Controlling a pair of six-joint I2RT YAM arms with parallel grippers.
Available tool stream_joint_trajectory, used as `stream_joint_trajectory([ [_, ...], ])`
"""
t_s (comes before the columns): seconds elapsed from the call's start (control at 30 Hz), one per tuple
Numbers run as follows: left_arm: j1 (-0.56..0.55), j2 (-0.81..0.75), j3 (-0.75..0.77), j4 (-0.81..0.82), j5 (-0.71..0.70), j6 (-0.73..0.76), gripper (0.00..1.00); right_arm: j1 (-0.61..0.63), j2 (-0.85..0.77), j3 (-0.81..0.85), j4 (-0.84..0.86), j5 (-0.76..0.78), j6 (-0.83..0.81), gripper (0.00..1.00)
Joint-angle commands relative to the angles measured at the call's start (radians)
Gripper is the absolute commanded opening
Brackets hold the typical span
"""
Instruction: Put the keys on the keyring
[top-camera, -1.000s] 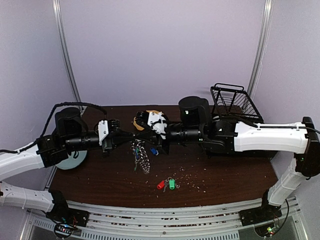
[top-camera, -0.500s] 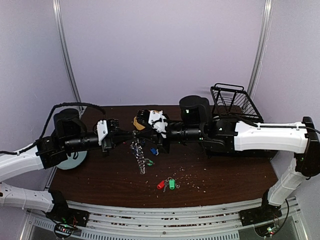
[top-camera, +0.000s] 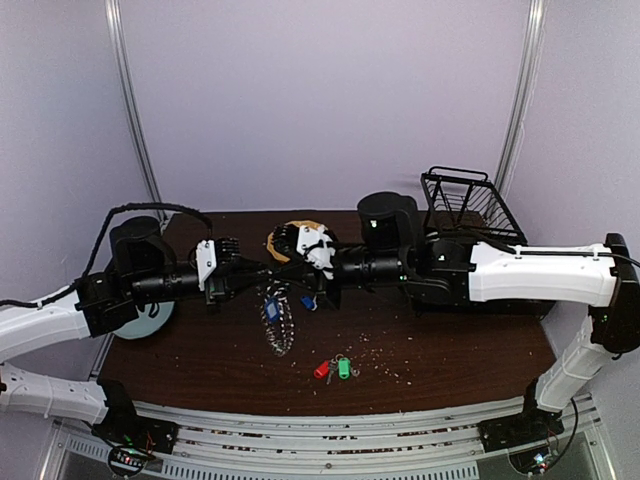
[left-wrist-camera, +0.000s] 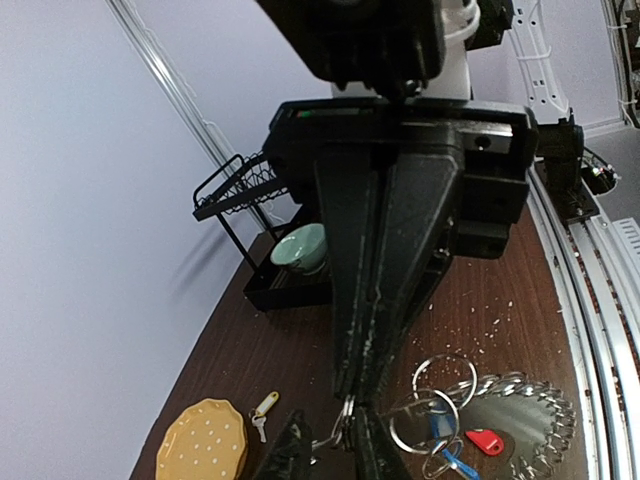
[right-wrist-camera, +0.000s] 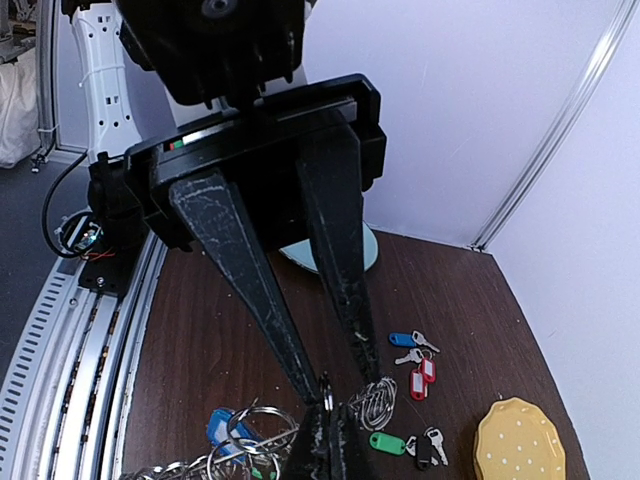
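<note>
The keyring (top-camera: 277, 325) hangs between the two arms above the table, a wire loop fringed with small keys (left-wrist-camera: 522, 398). Blue (left-wrist-camera: 438, 432) and green (left-wrist-camera: 484, 440) tags hang in its cluster of small rings. My right gripper (right-wrist-camera: 328, 415) is shut on a small ring (right-wrist-camera: 325, 390) at the top of that cluster. My left gripper (left-wrist-camera: 326, 436) faces it tip to tip, its fingers (right-wrist-camera: 306, 380) slightly apart on either side of the same ring. Loose keys lie on the table: red (top-camera: 322, 370) and green (top-camera: 344, 368) tags in front, blue (right-wrist-camera: 402, 339), red (right-wrist-camera: 420, 378) and green (right-wrist-camera: 384, 442) tags near the plate.
A yellow-orange round plate (top-camera: 303, 227) lies behind the grippers, with a yellow-tagged key (left-wrist-camera: 262, 408) beside it. A black wire basket (top-camera: 466, 200) holding a pale green bowl (left-wrist-camera: 300, 246) stands at the back right. A pale blue plate (top-camera: 152, 320) sits under the left arm. Crumbs dot the tabletop.
The hanging keyring has swung a little left and turned, its blue tag now facing up. The left fingers have parted slightly. The right gripper stays shut in place.
</note>
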Motion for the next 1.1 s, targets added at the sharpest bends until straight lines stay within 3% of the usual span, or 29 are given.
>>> stream_joint_trajectory([
  [0.0, 0.006, 0.004, -0.003, 0.038, -0.008, 0.007, 0.19, -0.001, -0.062, 0.031, 0.011, -0.005, -0.014, 0.0],
  [0.33, 0.005, -0.012, -0.005, 0.041, 0.025, 0.009, 0.2, -0.001, -0.052, 0.037, 0.032, -0.022, 0.001, 0.0],
  [1.07, 0.005, 0.009, -0.009, 0.07, 0.068, -0.012, 0.0, 0.001, -0.017, 0.045, 0.033, -0.05, -0.013, 0.0],
])
